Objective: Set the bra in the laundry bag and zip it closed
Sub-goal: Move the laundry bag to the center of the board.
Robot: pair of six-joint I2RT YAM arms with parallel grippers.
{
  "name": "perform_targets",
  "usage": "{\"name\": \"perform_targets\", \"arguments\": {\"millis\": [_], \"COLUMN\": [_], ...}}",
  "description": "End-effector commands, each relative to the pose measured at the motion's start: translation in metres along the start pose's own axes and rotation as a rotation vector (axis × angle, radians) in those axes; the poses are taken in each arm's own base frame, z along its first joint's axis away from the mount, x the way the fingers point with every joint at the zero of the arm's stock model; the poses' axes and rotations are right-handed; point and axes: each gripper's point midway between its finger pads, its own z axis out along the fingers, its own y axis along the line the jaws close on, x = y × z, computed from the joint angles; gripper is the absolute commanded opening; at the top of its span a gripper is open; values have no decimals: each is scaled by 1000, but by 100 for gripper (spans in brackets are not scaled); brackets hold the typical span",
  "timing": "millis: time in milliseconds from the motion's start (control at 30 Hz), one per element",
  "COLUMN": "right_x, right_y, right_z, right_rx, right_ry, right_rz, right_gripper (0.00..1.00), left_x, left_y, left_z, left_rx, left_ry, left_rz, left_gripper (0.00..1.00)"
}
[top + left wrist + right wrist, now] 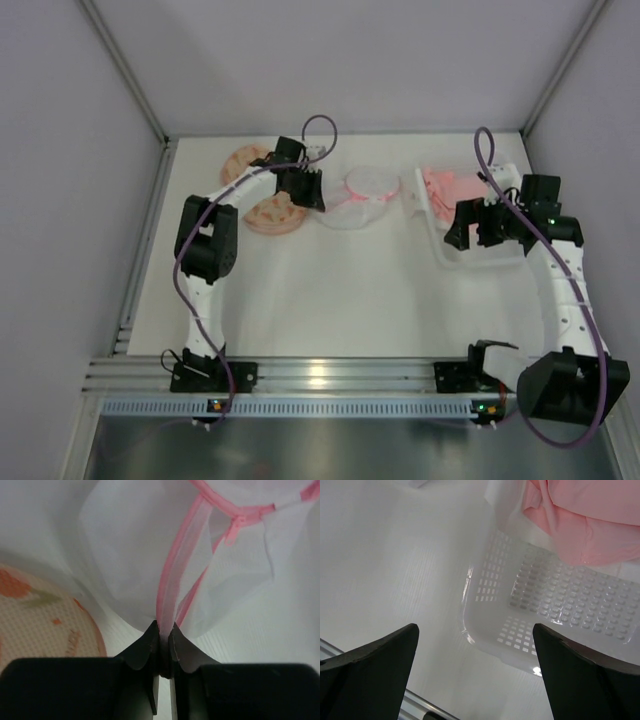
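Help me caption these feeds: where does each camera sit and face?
Top external: overhead behind the robot, looking down at the table; left arm, right arm show.
Left wrist: on the left claw, facing the mesh pouch; its fingers pinch the pink rim.
Right wrist: on the right claw, facing the tray and pink clothes; open fingers show.
Shared: top and left wrist show the bra.

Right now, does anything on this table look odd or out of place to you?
One thing: the left gripper is shut on the pink rim of the white mesh pouch, not the peach printed bra lying beside it. Pink clothes sit crumpled in the plastic tray near the open right gripper. Nothing looks spilled or damaged.
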Motion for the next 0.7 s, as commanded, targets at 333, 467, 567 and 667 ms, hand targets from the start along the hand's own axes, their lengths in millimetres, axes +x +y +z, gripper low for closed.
{"name": "perform_targets", "arguments": {"millis": [333,467,567,667], "right_x": [-22,-26,-32,-41], "right_y": [16,24,29,34], "right_z": [-8,-1,5,19], "right_rx": [-105,-178,-236,-276], "right_ry": [-52,-62,-61,-50], "right_rz": [-60,-52,-37,-14], "right_gripper": [99,99,99,99], "left_x": [162,171,158,145], "left_y": [-93,-80,-62,-48], "left_z": [-104,-108,-105,-103], "left_rx": [420,379,335,360], "left_ry": [185,235,283,302], "left_rz": [450,548,699,938], "left_gripper": [34,24,2,0]}}
